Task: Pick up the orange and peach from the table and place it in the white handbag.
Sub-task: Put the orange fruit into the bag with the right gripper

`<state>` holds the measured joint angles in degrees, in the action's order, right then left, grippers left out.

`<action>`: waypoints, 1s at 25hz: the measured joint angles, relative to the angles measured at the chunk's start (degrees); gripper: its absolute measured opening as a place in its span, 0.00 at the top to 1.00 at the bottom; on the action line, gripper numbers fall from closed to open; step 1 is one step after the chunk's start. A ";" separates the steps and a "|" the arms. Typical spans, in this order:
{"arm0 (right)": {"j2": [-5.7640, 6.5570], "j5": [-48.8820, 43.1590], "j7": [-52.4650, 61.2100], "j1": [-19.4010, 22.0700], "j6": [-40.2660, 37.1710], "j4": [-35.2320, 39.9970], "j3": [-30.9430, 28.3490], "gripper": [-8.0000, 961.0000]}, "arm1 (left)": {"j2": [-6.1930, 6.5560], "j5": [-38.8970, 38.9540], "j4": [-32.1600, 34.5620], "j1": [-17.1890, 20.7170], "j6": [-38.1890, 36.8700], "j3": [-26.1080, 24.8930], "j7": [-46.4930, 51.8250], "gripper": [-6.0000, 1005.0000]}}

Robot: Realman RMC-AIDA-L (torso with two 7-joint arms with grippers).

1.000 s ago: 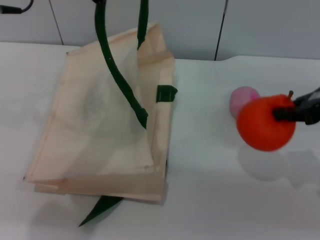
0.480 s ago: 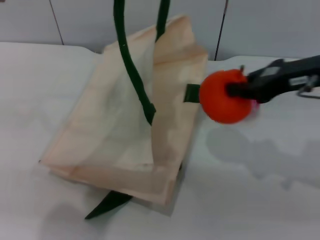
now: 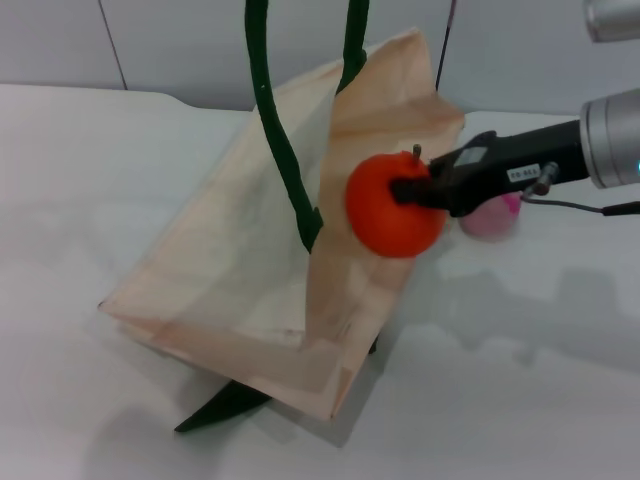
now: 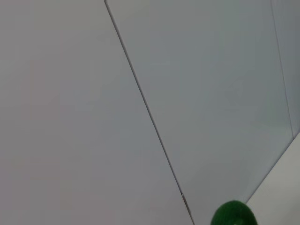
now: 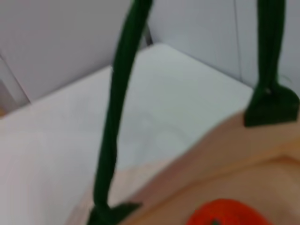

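Two green handles (image 3: 268,110) rise out of the top of the frame, holding the bag (image 3: 240,270) open at centre; my right gripper (image 3: 412,190), clamped on the orange (image 3: 392,205), carries it over the mouth; the peach (image 3: 492,217) waits at right.

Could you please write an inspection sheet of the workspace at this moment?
Surface: white table, bare around the bag.
Job's things: orange held in the air at the white handbag mouth; peach on the table behind the arm.
Clutter: nothing seen.
Grippers: right gripper shut on the orange; left gripper not in view, bag handles pulled up.
Cables: thin black wire under the right arm.
Surroundings: grey wall panels.
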<state>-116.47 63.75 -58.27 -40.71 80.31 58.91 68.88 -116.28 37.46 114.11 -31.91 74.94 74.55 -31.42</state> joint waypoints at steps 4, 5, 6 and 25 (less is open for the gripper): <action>0.05 4.84 -3.90 -0.81 -1.51 -2.18 0.13 0.92 | -0.06 0.19 0.15 -0.04 -0.21 0.11 0.13 0.87; 0.03 5.47 -4.65 -1.19 -2.06 -2.83 0.20 0.92 | -0.07 0.25 0.15 -0.05 -0.46 0.30 0.26 0.87; 0.00 6.13 -5.51 -1.88 -2.71 -3.90 0.42 0.92 | -0.07 0.26 0.16 -0.07 -0.75 0.58 0.40 0.87; 0.24 10.81 -14.57 -8.59 -10.93 -19.04 1.99 0.93 | -0.11 0.25 1.56 -0.17 -2.91 3.66 2.04 0.87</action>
<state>-116.23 74.56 -72.83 -49.31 69.37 39.87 70.87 -116.39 37.70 115.68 -32.08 72.03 78.21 -29.38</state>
